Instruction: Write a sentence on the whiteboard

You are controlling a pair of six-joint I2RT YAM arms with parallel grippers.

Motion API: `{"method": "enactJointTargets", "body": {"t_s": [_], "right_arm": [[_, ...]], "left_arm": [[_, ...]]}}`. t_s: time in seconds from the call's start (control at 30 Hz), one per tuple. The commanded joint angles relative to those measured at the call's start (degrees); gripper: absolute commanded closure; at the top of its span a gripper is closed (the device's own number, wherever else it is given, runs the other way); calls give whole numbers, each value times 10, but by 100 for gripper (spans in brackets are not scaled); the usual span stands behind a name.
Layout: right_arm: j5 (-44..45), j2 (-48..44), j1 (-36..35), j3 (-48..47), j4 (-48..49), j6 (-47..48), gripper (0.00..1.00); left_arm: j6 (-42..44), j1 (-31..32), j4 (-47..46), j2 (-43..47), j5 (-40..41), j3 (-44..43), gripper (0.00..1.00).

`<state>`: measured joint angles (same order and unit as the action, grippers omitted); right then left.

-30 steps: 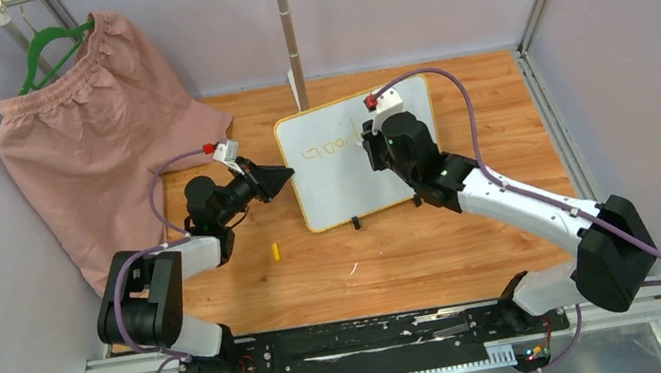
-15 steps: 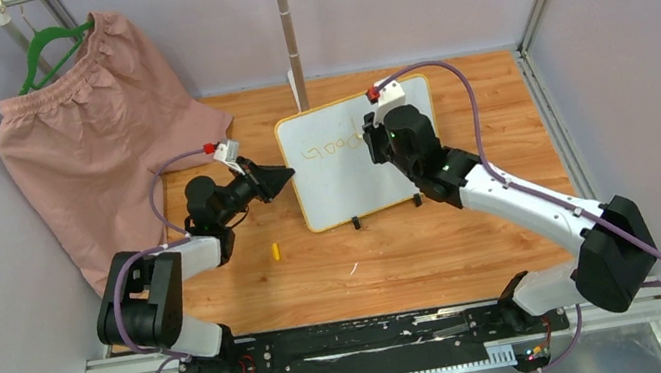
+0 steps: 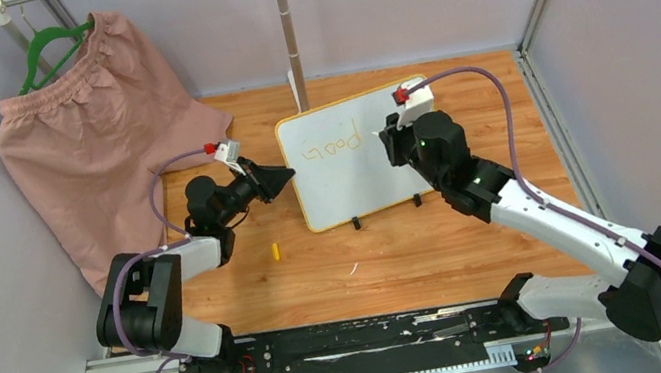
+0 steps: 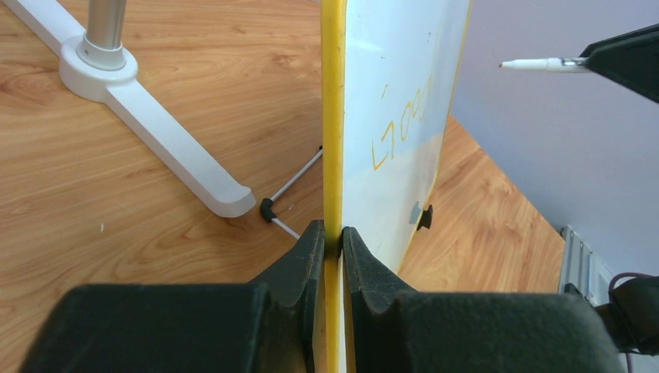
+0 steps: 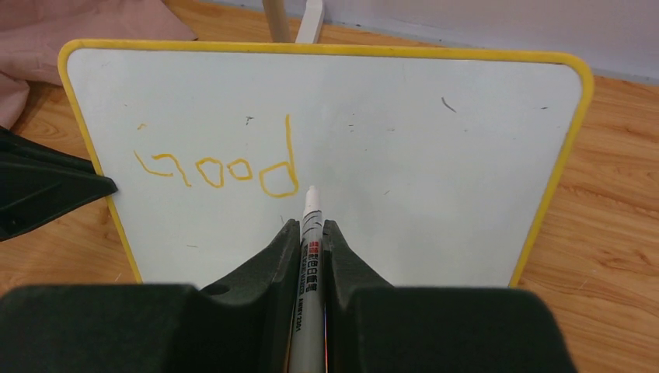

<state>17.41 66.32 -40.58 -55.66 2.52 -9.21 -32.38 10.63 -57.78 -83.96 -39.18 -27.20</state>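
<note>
The whiteboard (image 3: 360, 176) with its yellow frame stands upright on the wooden table, on two black clip feet. My left gripper (image 3: 288, 172) is shut on its left edge (image 4: 333, 116), one finger on each face (image 4: 333, 233). Yellow letters reading "Good" (image 5: 225, 167) sit on the board's upper left, and also show in the top view (image 3: 332, 147). My right gripper (image 5: 311, 227) is shut on a white marker (image 5: 309, 256). The marker tip points at the board just right of the "d". In the left wrist view the marker (image 4: 544, 64) is held off the board face.
A pink garment (image 3: 96, 144) hangs on a green hanger at the far left. A white pole stand (image 3: 287, 31) rises behind the board, its base (image 4: 155, 132) close to the board's back. A small yellow cap (image 3: 275, 250) lies on the table in front.
My right arm has moved to the right and drawn the marker back from the board. The last letter of "Good" now shows uncovered. The left arm has not moved.
</note>
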Motion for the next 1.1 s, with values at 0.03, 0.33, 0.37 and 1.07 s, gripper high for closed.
{"method": "enactJointTargets", "body": {"t_s": [0.03, 0.33, 0.37, 1.07], "right_arm": [[21, -33, 33, 33, 11, -20, 100], [-83, -26, 76, 80, 137, -22, 100], [-88, -24, 75, 78, 140, -17, 100], [-99, 24, 64, 52, 181, 19, 100]], "left_arm": [[22, 12, 22, 4, -9, -5, 100], [30, 12, 30, 2, -5, -5, 100], [30, 12, 30, 0, -5, -6, 100], [32, 12, 41, -1, -1, -11, 73]]}}
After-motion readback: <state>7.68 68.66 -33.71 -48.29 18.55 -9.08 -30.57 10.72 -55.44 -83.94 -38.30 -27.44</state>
